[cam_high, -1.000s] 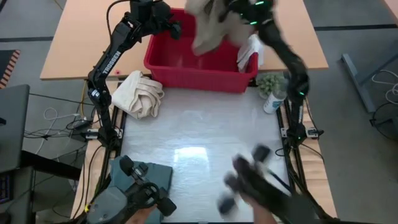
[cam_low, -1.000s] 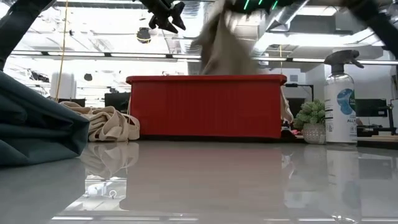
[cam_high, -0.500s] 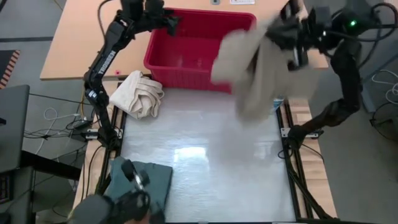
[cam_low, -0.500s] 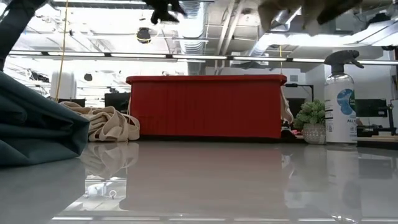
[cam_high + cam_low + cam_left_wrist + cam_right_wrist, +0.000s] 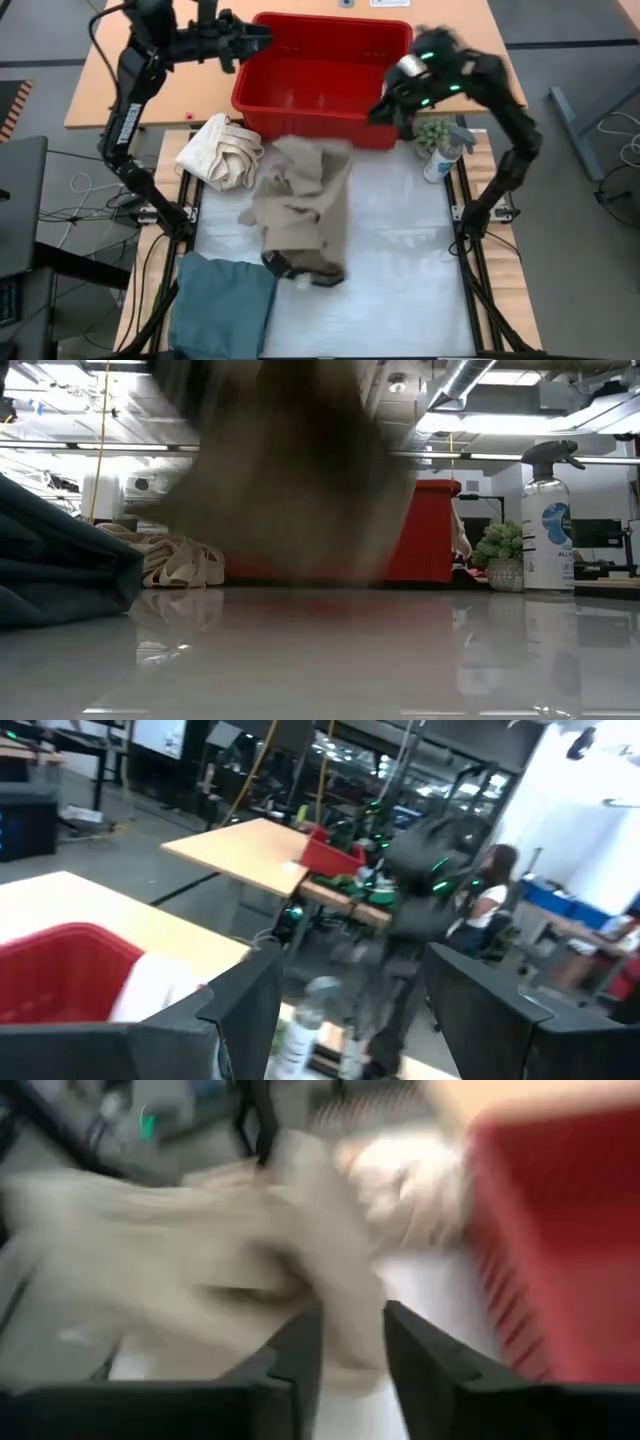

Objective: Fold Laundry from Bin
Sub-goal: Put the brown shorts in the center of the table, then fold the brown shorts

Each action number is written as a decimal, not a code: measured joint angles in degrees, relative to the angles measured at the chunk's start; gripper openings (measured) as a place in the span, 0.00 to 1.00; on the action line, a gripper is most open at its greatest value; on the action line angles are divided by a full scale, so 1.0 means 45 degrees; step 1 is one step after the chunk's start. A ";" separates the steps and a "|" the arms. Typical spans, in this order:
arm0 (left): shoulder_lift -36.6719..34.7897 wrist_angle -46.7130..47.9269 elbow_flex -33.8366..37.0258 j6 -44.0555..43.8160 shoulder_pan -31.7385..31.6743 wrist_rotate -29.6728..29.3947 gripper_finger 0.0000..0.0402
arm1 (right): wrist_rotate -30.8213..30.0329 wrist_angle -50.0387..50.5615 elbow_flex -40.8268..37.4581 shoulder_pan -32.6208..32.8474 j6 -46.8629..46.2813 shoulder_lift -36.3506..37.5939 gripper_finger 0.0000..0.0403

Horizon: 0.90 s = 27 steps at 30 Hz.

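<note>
1. The tan khaki trousers are still in the air, falling towards the white tabletop, just in front of the red bin; one dark-looking end is toward the near edge. In the low view they show only as a blur across the bin's front.
2. Your right claw hangs over the bin's front right corner, apart from the trousers. Its wrist view shows the fingers parted with a gap between them and no cloth pinched: released.
3. Your left claw waits above the bin's rear left corner, fingers part open, holding nothing.
4. Handling judgement: the trousers look soft, limp and light. They will sag and bunch, not hold a shape. Take hold at the waistband or a leg hem, one claw to each corner, so that the cloth spreads flat.
5. Nearby: a cream canvas bundle lies beside the trousers, and a folded teal garment occupies the near left corner. Keep clear of both.
</note>
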<state>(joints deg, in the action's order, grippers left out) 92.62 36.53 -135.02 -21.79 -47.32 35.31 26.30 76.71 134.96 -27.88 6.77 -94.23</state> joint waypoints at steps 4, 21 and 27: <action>-0.0566 0.0197 0.0005 -0.0541 0.0604 -0.0015 0.57 | 0.1883 0.1482 -0.0016 0.0627 0.0359 -0.0983 0.49; -0.1103 0.1743 0.0005 0.0351 0.2533 -0.0775 0.57 | -0.3832 0.0612 -0.0470 -0.0699 0.2273 -0.6996 0.42; -0.1093 0.2768 0.0005 0.2851 0.2533 -0.2017 0.57 | -0.8014 -0.0981 -0.0395 -0.1936 0.2723 -0.8139 0.36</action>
<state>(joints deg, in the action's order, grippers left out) 87.70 48.98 -135.00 -8.96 -35.92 26.23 -9.76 72.30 133.19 -36.59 19.03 -130.85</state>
